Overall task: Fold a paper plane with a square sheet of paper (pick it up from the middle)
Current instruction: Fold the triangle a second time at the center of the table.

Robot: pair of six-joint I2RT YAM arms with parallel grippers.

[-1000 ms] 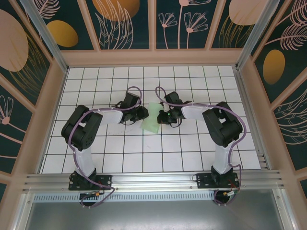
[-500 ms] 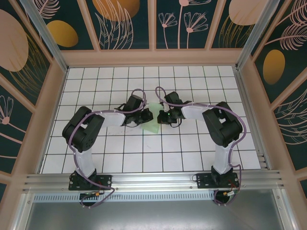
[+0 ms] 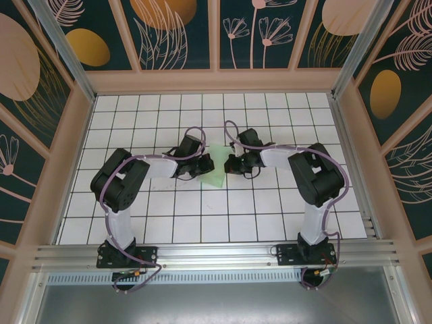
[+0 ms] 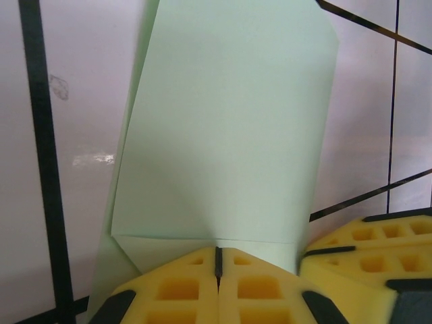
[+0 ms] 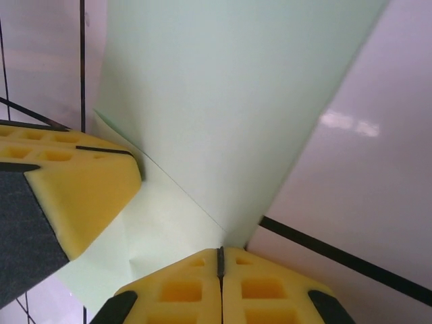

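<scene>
Left fingers (image 4: pixel 179 290) newly closer, tight on the folded, creased mint-green paper (image 4: pixel 223 135); right fingers (image 5: pixel 266 290) as closed as before.

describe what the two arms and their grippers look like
The left arm and right arm match: black joints, white link shells, a lilac cable looped along each. The left gripper and right gripper have dark finger bodies faced with yellow foam pads moulded with square pockets.
</scene>
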